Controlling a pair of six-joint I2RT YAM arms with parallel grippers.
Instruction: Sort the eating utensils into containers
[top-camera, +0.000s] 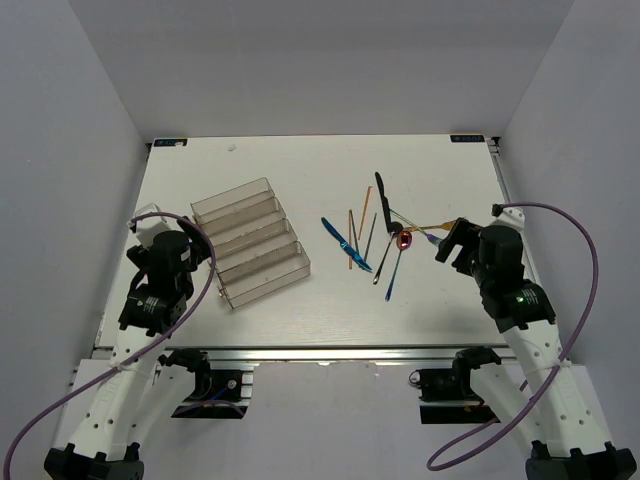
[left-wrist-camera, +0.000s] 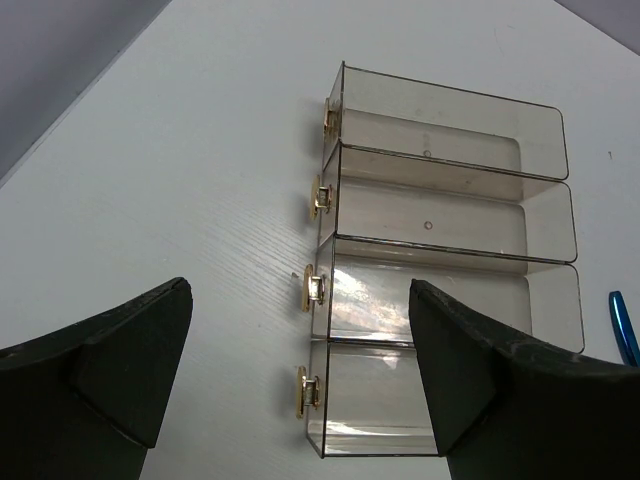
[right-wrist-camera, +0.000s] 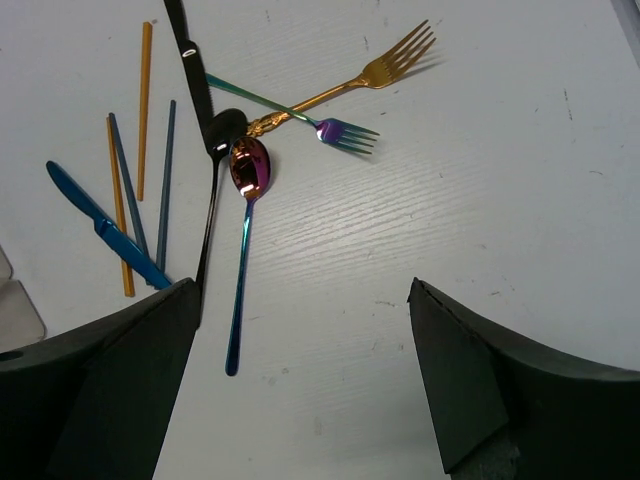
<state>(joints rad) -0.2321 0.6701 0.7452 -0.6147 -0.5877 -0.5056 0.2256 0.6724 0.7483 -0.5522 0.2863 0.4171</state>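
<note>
Slim, glossy cutlery (right-wrist-camera: 247, 165) and chopsticks (right-wrist-camera: 144, 100) in blue, black, gold, orange, iridescent purple, crossed loosely on worktop (right-wrist-camera: 480, 200) ahead of spread, empty right fingers (right-wrist-camera: 480, 390); clear stepped tray (left-wrist-camera: 430, 160) ahead of spread left fingers (left-wrist-camera: 110, 360).

No readable text, label, brand, number or sign in any view, not on the tray (top-camera: 232, 192), cutlery (right-wrist-camera: 248, 165) or desk (top-camera: 300, 160).

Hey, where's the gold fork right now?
The gold fork lies at the right edge of the utensil pile, right side of the table, just beyond the right gripper; in the right wrist view it crosses the iridescent fork.
</note>
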